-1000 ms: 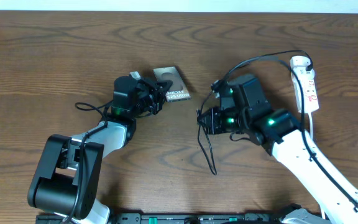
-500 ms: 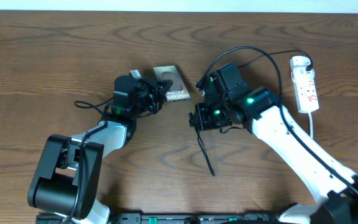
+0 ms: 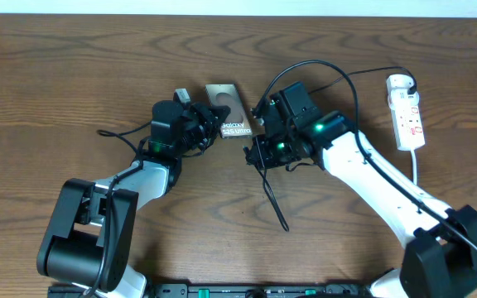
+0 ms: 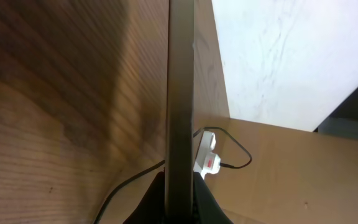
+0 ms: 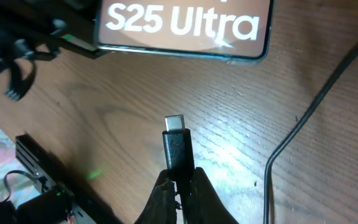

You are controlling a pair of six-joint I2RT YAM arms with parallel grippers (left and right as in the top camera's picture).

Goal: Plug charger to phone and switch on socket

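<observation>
The phone [image 3: 230, 112] is held up above the wooden table, brownish face up with white "S25 Ultra" lettering [image 5: 185, 25]. My left gripper [image 3: 207, 131] is shut on the phone's near edge; the left wrist view shows the phone edge-on [image 4: 180, 93] between the jaws [image 4: 180, 199]. My right gripper [image 3: 255, 153] is shut on the charger's black plug [image 5: 178, 146], its metal tip pointing at the phone's end a short way off. The black cable [image 3: 273, 199] trails toward the table's front. The white socket [image 3: 407, 112] lies at the far right, also in the left wrist view [image 4: 207, 162].
The charger cable [image 3: 338, 74] runs beneath my right arm to the socket. A white cord [image 3: 415, 170] runs from the socket toward the front. A pale wall [image 4: 291, 50] stands beyond the table's far edge.
My right gripper has moved left and toward the phone with the plug, the cable tail following. The left gripper and phone have barely moved.
</observation>
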